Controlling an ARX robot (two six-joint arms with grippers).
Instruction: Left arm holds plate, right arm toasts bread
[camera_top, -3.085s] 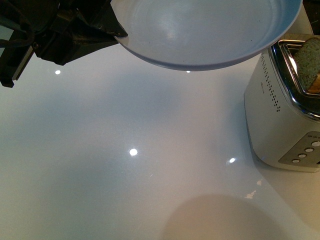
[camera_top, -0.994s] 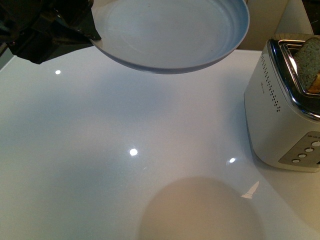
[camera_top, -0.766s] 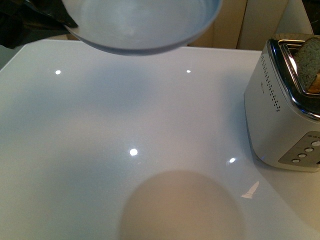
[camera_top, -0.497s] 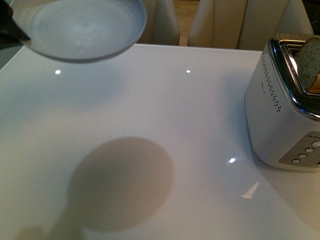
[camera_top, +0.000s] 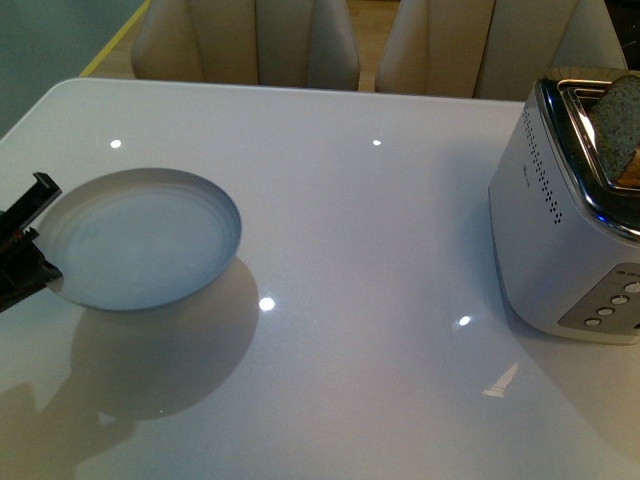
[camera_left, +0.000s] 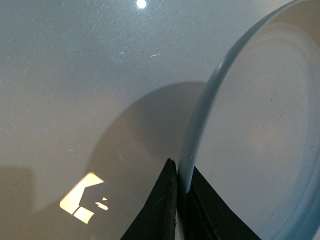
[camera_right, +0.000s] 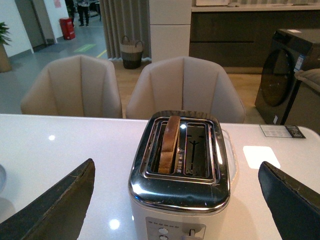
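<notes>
The pale blue-grey plate (camera_top: 140, 240) hangs level and empty, low over the left side of the white table, casting a shadow just beneath it. My left gripper (camera_top: 22, 255) is shut on its left rim. In the left wrist view the two black fingers (camera_left: 159, 210) pinch the plate's rim (camera_left: 197, 130). The bread (camera_top: 612, 125) stands upright in the slot of the white and chrome toaster (camera_top: 560, 240) at the right edge, its top sticking out. My right gripper (camera_right: 176, 165) is open, facing the toaster (camera_right: 180, 195) from its button end, with the bread (camera_right: 171, 140) in the left slot.
Beige chairs (camera_top: 250, 40) line the table's far edge (camera_top: 300, 88). A dark card (camera_right: 260, 155) lies on the table beyond the toaster. The toaster's buttons (camera_top: 612, 300) face the near side.
The left gripper has carried the plate from high at the top middle of the front view, leftward and down, to low over the table's left side. Toaster and bread have not moved.
</notes>
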